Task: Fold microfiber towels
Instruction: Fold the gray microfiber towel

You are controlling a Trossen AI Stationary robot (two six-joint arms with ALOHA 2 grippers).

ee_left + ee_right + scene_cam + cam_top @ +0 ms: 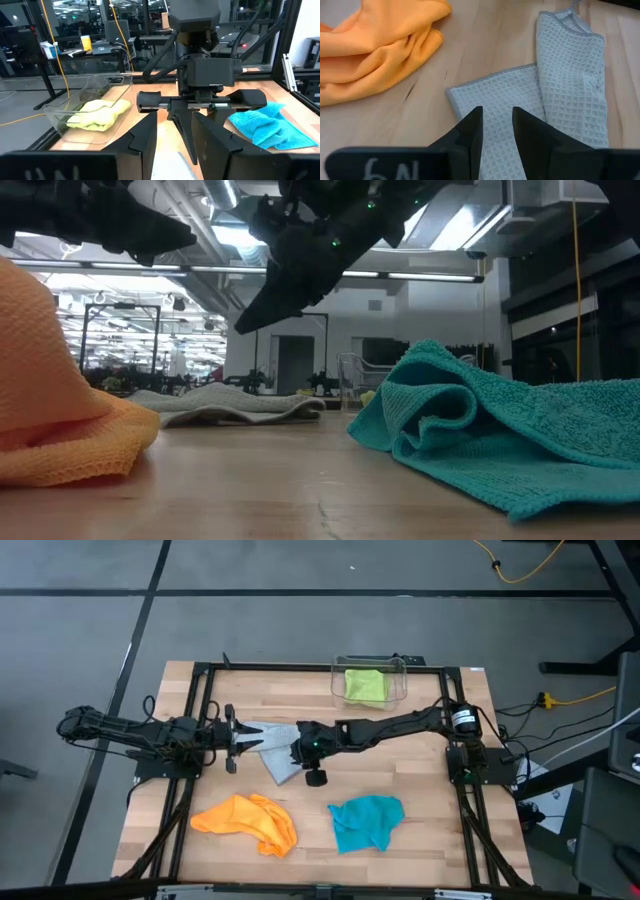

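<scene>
The grey-blue towel [268, 740] lies partly folded on the table at mid-left; it also shows in the right wrist view [560, 75] and the low view [220, 405]. My left gripper [233, 745] is open at the towel's left end, above the table. My right gripper [290, 752] hovers over the towel's right part, pointing down, fingers a little apart [497, 112], clear of the cloth in the low view [262, 305]. The orange towel [245, 820] and the teal towel [365, 822] lie crumpled near the front edge. The lime green towel [365, 685] lies in the clear bin.
The clear plastic bin [398, 675] stands at the table's far edge, right of centre. Bare wood lies between the grey-blue towel and the two crumpled towels in front. A black frame runs along the table's sides.
</scene>
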